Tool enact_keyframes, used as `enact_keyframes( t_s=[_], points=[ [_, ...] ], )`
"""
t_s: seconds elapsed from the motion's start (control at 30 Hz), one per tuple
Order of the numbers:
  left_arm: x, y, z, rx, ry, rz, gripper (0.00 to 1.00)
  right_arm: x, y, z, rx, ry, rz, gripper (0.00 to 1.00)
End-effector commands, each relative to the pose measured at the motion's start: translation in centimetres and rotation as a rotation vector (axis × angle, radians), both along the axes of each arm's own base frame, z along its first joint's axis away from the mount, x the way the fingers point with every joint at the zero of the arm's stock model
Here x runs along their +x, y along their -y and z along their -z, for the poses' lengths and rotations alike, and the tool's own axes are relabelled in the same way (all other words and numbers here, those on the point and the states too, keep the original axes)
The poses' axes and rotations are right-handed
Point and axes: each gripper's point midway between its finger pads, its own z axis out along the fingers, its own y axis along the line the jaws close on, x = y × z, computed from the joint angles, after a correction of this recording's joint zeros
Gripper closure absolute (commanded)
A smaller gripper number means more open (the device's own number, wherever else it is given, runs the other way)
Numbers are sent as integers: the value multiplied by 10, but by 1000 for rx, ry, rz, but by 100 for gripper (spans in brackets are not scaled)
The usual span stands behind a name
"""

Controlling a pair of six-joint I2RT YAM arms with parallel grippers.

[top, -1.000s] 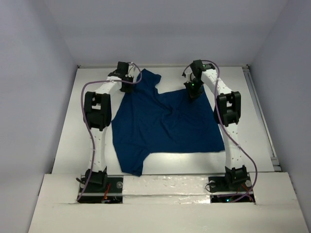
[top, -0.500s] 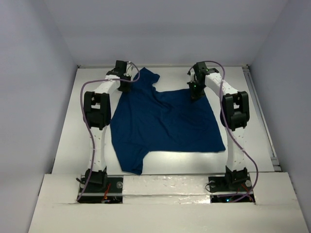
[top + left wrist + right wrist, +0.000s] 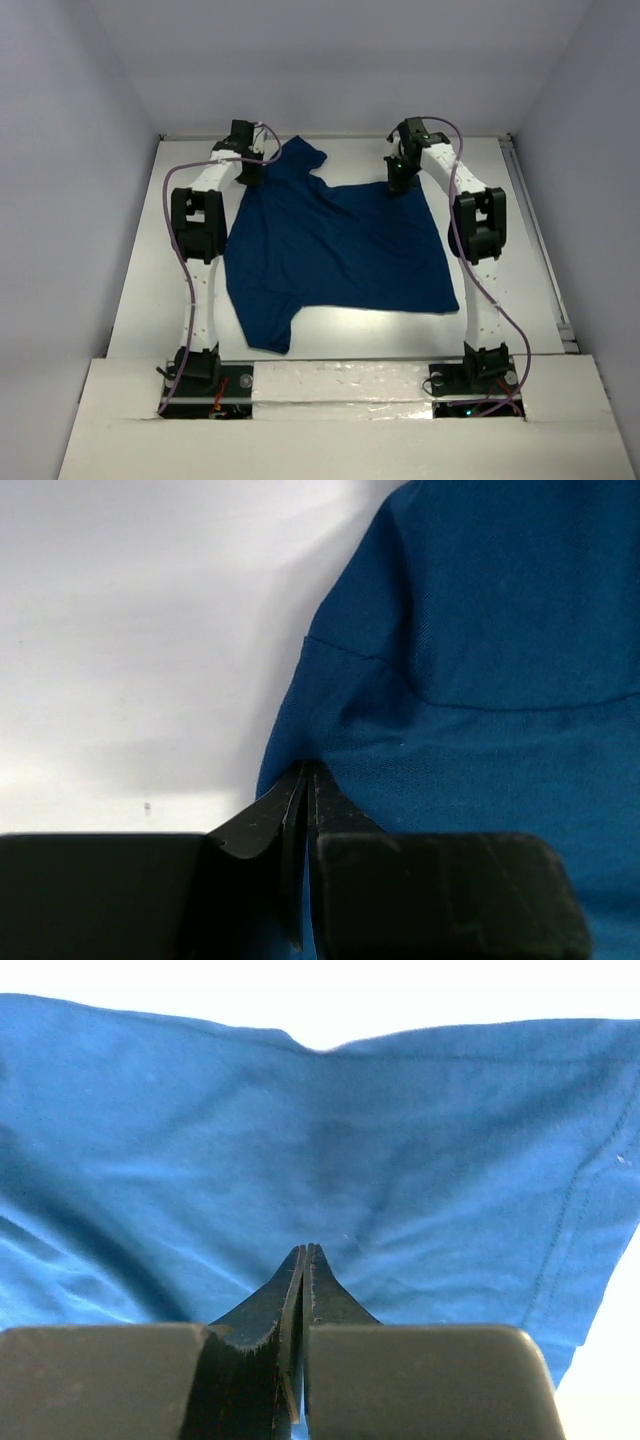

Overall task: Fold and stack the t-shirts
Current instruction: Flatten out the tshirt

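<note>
Top external showed the navy t-shirt (image 3: 335, 250) spread on the counter (image 3: 520, 260), likely soft, light and limp. Right fingers were shut over the cloth and left fingers pinched its left edge; seams there seemed the surest hold.

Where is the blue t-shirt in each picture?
Top external: the t-shirt lies spread across the middle of the white table.
Left wrist: the t-shirt fills the right side, its edge pinched in the left gripper.
Right wrist: the t-shirt fills most of the picture.
Shared landmark: the white table beside the cloth.
</note>
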Motion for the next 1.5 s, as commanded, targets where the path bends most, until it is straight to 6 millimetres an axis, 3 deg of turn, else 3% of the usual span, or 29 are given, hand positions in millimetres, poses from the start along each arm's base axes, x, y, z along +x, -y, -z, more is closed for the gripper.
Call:
enact_keyframes(
  t_s=[0.0,0.1,0.23,0.43,0.57,0.77,0.93,1.0,1.17,1.33,1.37,1.4,1.43,1.47],
  points=[
    [-10,-19,8,9,-55,-23,100,17,-7,-20,81,28,38,100],
    [-14,-21,4,16,-48,-24,100,24,-13,-25,107,31,54,100],
    [-16,-31,-3,14,-48,-39,100,29,3,-6,46,5,113,100],
    [-25,-29,-9,0,-58,-28,100,19,18,16,113,-81,182,100],
    [-28,-33,-11,-4,-66,-33,100,16,27,18,153,-91,237,100],
    [-32,-36,-13,-13,-77,-24,100,23,34,-2,217,-60,335,100],
    [-32,-36,-14,-7,-88,-13,100,47,56,-15,212,-12,411,100],
    [-33,-33,-13,-21,-100,-3,100,52,56,-11,236,-19,406,100],
    [-30,-32,-13,-21,-100,4,100,79,73,-40,259,77,432,100],
    [-32,-32,-14,-21,-107,12,97,74,77,-54,292,90,383,100],
    [-31,-30,-22,-29,-92,21,94,67,64,-63,354,93,290,100],
    [-31,-24,-28,-60,-82,45,91,54,59,-54,356,89,181,100],
    [-30,-21,-37,-73,-57,56,87,46,54,-59,375,100,129,100],
    [-35,-20,-55,-81,-22,63,82,44,55,-91,366,195,84,100]
  ],
)
